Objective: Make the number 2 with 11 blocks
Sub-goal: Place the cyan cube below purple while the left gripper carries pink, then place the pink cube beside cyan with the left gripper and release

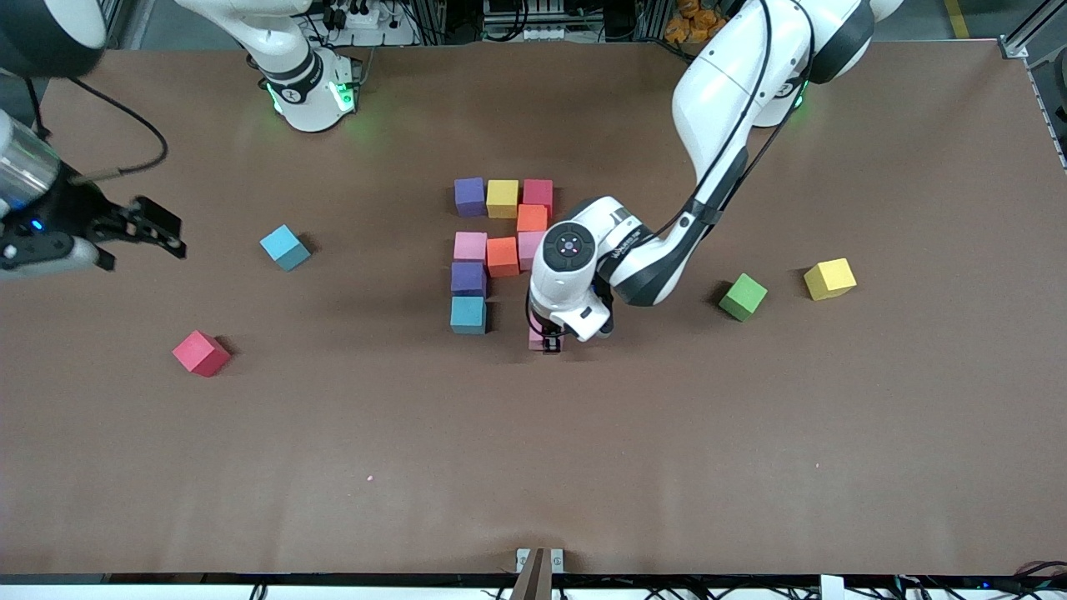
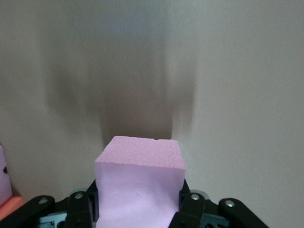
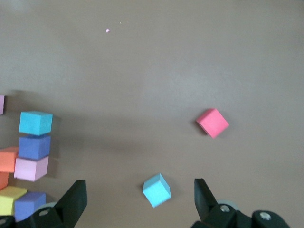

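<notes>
Several blocks form part of the number 2 at mid-table: a purple, yellow and red row, an orange cube under the red one, a pink, orange and pink row, then a purple cube and a teal one. My left gripper is shut on a pink block, low over the table. It is level with the teal cube, about one cube's gap away toward the left arm's end. My right gripper hangs open and empty at the right arm's end, with a loose light blue block below it.
Loose blocks lie around: the light blue one and a red one toward the right arm's end, a green one and a yellow one toward the left arm's end. The left arm's forearm reaches over the table beside the figure.
</notes>
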Available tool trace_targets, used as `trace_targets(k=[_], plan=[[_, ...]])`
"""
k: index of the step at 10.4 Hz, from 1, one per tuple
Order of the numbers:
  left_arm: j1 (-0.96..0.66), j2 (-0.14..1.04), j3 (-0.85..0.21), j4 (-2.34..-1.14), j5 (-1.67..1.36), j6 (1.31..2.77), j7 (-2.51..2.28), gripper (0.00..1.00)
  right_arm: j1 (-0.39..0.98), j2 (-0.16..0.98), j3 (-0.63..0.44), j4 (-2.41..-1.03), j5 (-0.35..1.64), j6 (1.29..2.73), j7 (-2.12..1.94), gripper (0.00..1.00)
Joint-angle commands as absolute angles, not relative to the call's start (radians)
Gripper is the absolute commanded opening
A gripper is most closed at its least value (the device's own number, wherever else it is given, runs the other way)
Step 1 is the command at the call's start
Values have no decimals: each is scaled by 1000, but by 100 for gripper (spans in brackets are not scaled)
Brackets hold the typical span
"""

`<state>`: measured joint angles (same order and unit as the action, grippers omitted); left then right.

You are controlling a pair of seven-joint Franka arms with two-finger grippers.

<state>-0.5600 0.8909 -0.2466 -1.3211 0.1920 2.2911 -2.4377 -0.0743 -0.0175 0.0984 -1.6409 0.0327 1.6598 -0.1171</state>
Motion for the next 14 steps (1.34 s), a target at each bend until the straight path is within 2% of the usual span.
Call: trace_targets(k=[1,6,14], plan=[[-594,939,-232,-1240,190,2275,-2470,40,-92,-26,98,-1531,5,1537,-85,100],[-655,974,-218,-1187,190,2279,-2506,40,-104,-25,97,-1531,2,1528,-75,100],[-707,999,-184,-1175,190,2330,-2563,41,-103,-18,104,-1531,3,1508,-69,100]])
